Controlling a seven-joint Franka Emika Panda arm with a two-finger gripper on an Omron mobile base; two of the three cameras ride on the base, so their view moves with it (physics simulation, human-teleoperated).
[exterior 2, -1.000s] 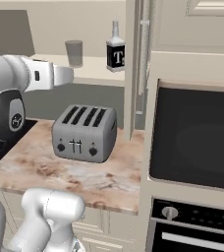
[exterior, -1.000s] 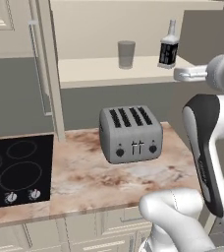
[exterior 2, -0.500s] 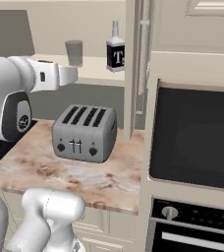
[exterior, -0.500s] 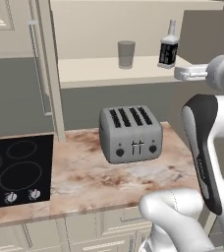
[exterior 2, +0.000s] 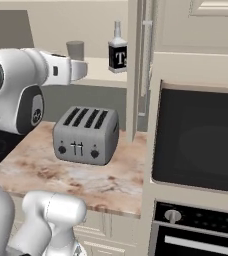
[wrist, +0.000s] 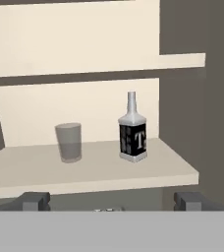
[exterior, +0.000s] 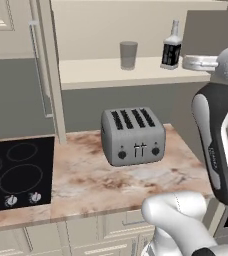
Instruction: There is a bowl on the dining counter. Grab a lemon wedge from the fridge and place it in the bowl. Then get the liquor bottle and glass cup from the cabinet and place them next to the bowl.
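In the hand view, the glass cup [wrist: 69,141] stands upright at centre left on the cream shelf [wrist: 84,172] of the cabinet [wrist: 74,59], and the liquor bottle [wrist: 132,130] stands upright to its right, near the frame centre; the two are apart, with bare shelf between them. The end effector [wrist: 111,199] is released, its jaws spread wide, with one fingertip [wrist: 33,199] low at the left of the frame and the other low at the right; it grasps nothing and sits short of the shelf's front edge. In the left base view, the cooktop [exterior: 16,170] lies at lower left on the marbled surface [exterior: 86,185], the toaster [exterior: 133,136] stands at centre, and the cup and bottle stand on the shelf above, with the wrist at the upper right edge. In the right base view, the wrist reaches from the left toward the shelf, the toaster sits at centre, and the oven [exterior 2: 196,145] occupies the right of the frame. The step in hand appears to be the approach to the bottle. Shift the end effector toward the right of the hand view until the bottle's squarish body lies midway between the fingertips, then advance level over the shelf edge. Close on the body, not the narrow neck. Keep the left finger away from the cup, since contact could tip it.
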